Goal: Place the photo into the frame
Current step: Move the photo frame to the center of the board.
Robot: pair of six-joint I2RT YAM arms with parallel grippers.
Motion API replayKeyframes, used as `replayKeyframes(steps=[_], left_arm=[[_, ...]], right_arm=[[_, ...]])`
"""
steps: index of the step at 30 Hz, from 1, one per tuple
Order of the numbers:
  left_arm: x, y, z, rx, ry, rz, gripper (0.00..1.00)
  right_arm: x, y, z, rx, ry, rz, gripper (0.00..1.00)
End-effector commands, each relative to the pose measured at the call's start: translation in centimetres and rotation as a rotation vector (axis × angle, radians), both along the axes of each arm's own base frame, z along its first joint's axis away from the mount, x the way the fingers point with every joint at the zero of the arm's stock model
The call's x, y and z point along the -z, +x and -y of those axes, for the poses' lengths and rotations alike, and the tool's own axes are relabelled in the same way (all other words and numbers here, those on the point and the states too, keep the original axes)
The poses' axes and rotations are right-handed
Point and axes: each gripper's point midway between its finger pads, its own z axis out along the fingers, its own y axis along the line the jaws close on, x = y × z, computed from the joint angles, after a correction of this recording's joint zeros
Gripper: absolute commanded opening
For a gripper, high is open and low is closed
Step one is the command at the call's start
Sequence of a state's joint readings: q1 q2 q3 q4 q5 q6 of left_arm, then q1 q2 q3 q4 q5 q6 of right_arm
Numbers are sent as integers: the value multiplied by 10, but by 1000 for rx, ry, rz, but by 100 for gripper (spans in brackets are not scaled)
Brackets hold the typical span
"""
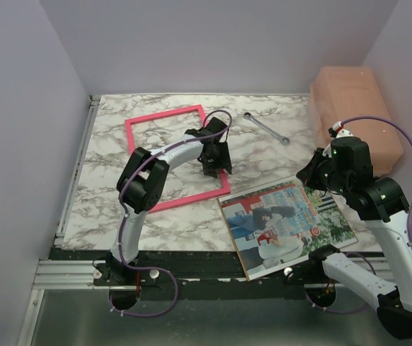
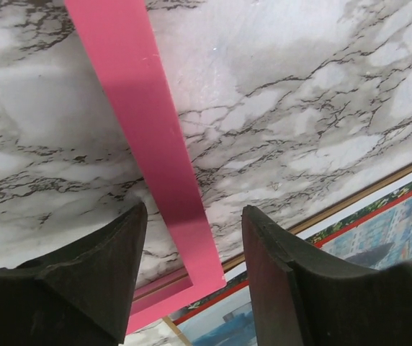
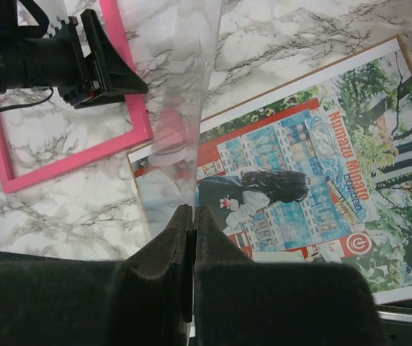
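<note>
The pink frame (image 1: 173,158) lies flat on the marble table at mid-left. My left gripper (image 1: 213,164) is open and straddles the frame's right bar (image 2: 141,108) near its near corner, one finger on each side. The photo (image 1: 289,223) lies face up at the front right on a brown backing panel (image 2: 364,194), whose edge shows around it. The photo's corner touches the frame's corner. My right gripper (image 3: 193,210) hovers above the photo (image 3: 299,180), shut on a clear transparent sheet (image 3: 188,108) that stands edge-on from the jaws.
A metal wrench (image 1: 266,128) lies at the back of the table, right of the frame. A peach-coloured box (image 1: 354,108) stands at the back right corner. White walls close in on the left, back and right. The photo overhangs the table's front edge (image 1: 191,254).
</note>
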State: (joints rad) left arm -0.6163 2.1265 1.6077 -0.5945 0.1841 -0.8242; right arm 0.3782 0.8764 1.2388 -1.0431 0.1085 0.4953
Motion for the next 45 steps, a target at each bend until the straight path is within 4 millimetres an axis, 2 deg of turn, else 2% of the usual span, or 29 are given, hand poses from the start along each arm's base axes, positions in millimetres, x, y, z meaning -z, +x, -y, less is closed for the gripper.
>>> replayKeyframes(steps=[1,4,8,11,14,18,22,27,32,39,45], left_arm=[[19,-14,9,20,31,-101,53],[27,-18,13,31,34,-125,44],[27,-19,13,26,28,-117,24],[20,-18,13,29,26,-96,9],[3,-15,14,43,3,-51,2],[-28,-16,15,80,-32,15,0],[-51,-30,10,111,-38,50,0],[-66,-55,7,153,-43,86,0],[-77,-66,-4,177,2,128,0],[-73,-108,-12,247,53,126,0],[-43,-155,-25,281,72,81,0]], right_arm=[[-5,0,7,14,-27,33,0],[-5,0,7,12,-26,33,0],[-4,-1,7,9,-25,32,0],[-4,-1,6,2,-24,33,0],[-6,0,5,-3,-24,37,0],[-10,2,4,-7,-25,40,0],[-13,2,5,-5,-33,42,0],[-18,2,5,-7,-34,45,0],[-16,0,4,-19,-34,28,0],[-21,-3,14,17,-61,35,0],[-19,-2,13,15,-60,24,0]])
